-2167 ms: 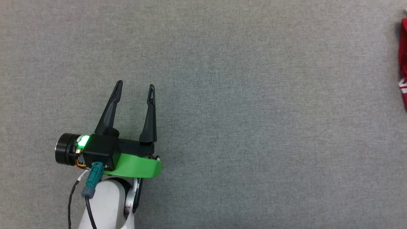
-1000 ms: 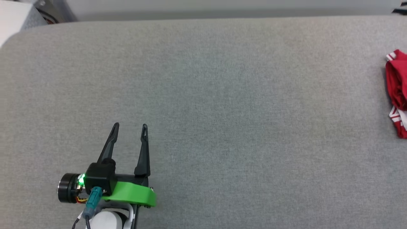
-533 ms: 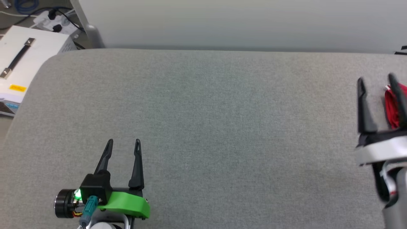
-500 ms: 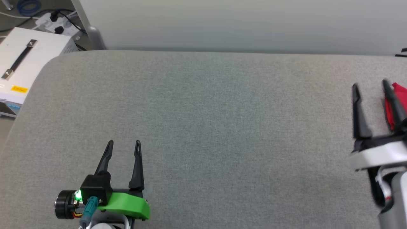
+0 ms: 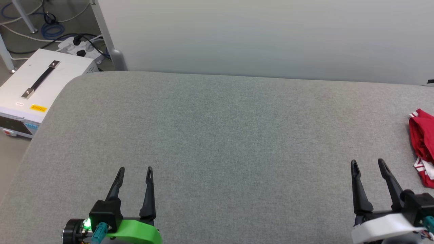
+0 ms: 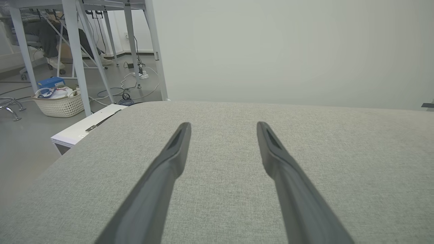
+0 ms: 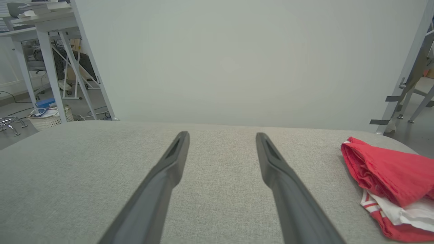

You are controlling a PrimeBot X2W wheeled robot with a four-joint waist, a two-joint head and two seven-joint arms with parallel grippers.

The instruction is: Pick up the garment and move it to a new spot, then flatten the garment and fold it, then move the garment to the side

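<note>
Just one garment (image 5: pixel 422 137), two hands (image 5: pixel 135 168) (image 5: pixel 368 161)

A white box (image 5: pixel 40 91) sits beside the grey padded table (image 5: pixel 217 135), cables (image 5: pixel 51 30) behind.

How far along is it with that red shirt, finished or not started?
Done: unclear. The garment lies bundled near the right edge of the table, possibly folded and set aside already, possibly untouched. In hand: nothing; the left gripper and right gripper are open, empty, apart from it. Left: if untouched, everything.
</note>
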